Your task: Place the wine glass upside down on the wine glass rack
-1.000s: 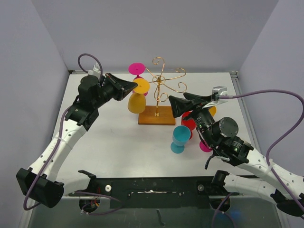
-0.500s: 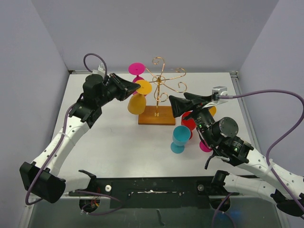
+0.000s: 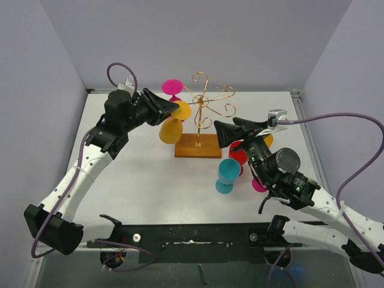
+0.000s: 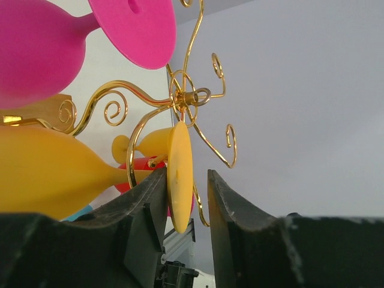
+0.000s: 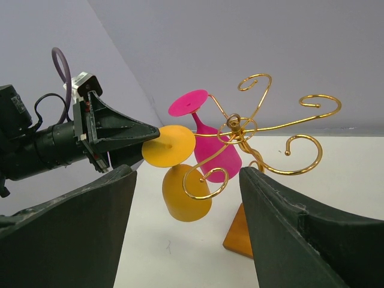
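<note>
A lab test cell: plain grey walls [image 3: 198, 36] enclosing a white table [image 3: 144, 180].

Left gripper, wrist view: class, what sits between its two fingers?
The left gripper has the round foot of the yellow glass edge-on between its fingers, beside a gold arm of the rack. The left wrist view shows it.

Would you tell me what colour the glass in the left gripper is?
Yellow; the glass shows best in the right wrist view.
</note>
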`<state>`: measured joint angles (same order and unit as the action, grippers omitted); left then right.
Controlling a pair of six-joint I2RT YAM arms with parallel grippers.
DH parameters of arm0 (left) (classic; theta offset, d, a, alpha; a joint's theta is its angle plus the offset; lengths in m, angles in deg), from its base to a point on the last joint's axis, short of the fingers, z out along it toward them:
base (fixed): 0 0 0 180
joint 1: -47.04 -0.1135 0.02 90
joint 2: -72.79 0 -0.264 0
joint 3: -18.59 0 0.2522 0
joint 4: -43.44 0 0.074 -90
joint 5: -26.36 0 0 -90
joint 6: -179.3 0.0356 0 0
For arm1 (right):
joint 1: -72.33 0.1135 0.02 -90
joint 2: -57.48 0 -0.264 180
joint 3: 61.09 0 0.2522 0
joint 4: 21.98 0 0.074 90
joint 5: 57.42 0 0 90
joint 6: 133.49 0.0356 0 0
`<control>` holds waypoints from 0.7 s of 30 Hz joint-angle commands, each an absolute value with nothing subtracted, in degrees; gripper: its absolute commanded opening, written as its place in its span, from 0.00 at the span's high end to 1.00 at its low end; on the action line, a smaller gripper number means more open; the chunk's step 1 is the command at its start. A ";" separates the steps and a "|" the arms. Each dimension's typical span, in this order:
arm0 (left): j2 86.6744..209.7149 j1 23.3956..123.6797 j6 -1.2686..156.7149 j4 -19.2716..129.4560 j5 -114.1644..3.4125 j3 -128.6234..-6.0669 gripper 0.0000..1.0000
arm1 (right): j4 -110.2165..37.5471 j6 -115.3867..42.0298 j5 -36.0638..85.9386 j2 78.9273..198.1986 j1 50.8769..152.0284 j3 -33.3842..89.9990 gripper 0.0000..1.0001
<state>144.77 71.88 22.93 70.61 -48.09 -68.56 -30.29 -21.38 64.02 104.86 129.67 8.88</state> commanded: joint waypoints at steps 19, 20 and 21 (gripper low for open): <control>146.64 72.26 38.51 83.46 -48.24 -78.96 0.57 | -30.32 -17.66 69.22 105.03 128.64 9.63 0.30; 146.97 72.26 39.44 84.00 -48.11 -79.37 0.57 | -30.63 -17.42 69.77 105.00 128.57 9.63 0.30; 147.34 72.26 40.21 84.65 -47.94 -79.90 0.57 | -30.97 -17.00 70.36 104.99 128.51 9.62 0.30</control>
<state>146.37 72.08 34.23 80.64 -47.76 -76.19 -31.44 -18.65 66.99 105.12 128.97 8.88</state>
